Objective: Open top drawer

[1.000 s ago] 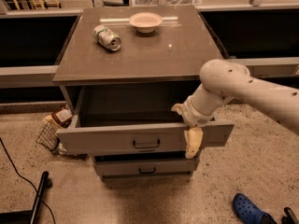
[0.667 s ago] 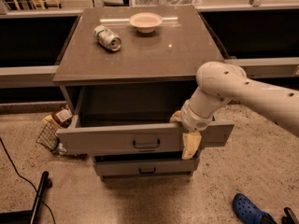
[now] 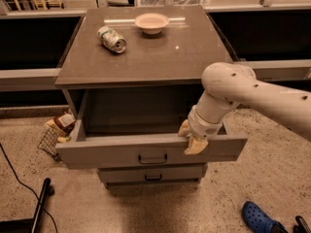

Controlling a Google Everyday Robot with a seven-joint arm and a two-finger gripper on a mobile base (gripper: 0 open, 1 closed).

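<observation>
The robot's white arm reaches in from the right, its beige two-fingered claw partly open over the upper front edge of the wide grey top drawer. The drawer stands pulled well out of the brown-topped bench. Its small dark rectangular pull handle sits just below and left of the claw, with a narrower grey drawer lower down. Well beyond the claw, a crushed silver can and a shallow pale bowl rest on the bench. A blue clog lies on the floor, lower right.
</observation>
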